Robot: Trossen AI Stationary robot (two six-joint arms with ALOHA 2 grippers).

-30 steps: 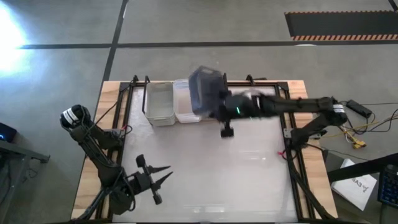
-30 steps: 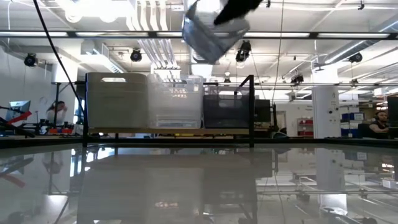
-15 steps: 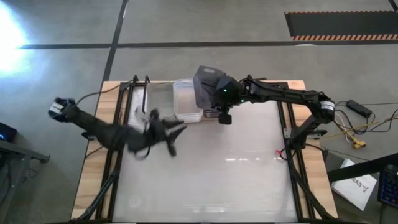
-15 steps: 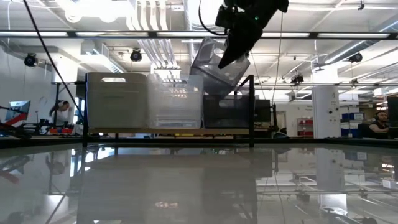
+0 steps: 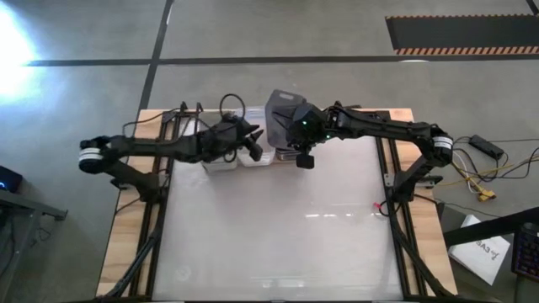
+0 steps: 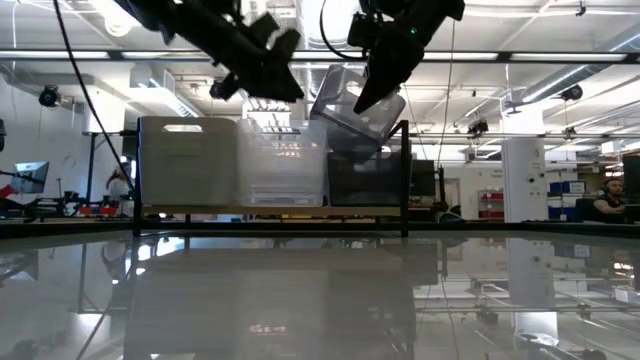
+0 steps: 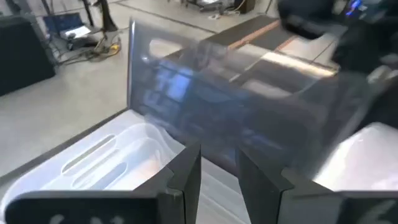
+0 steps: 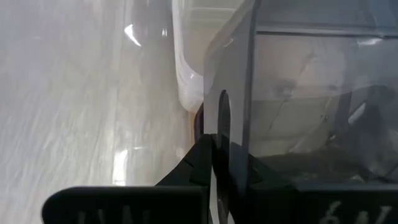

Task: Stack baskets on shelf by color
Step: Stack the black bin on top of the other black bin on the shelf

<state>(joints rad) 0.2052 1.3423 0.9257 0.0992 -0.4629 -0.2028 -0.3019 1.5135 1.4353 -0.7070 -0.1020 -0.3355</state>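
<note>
The shelf stands along the far edge of the counter and carries one basket of each colour side by side: a whitish basket, a clear basket and a dark basket. The order explains the tilt of the second dark grey basket — it hangs at a slant just above its matching colour, apparently so it can slide down and nest inside. The right hand has its fingers pressed together on this basket's wall, one finger each side of the thin rim. The left hand hovers over the clear basket, close beside the tilted one; its fingers are slightly parted with nothing between them, touching no basket — perhaps placed to steady or guide the stack.
</note>
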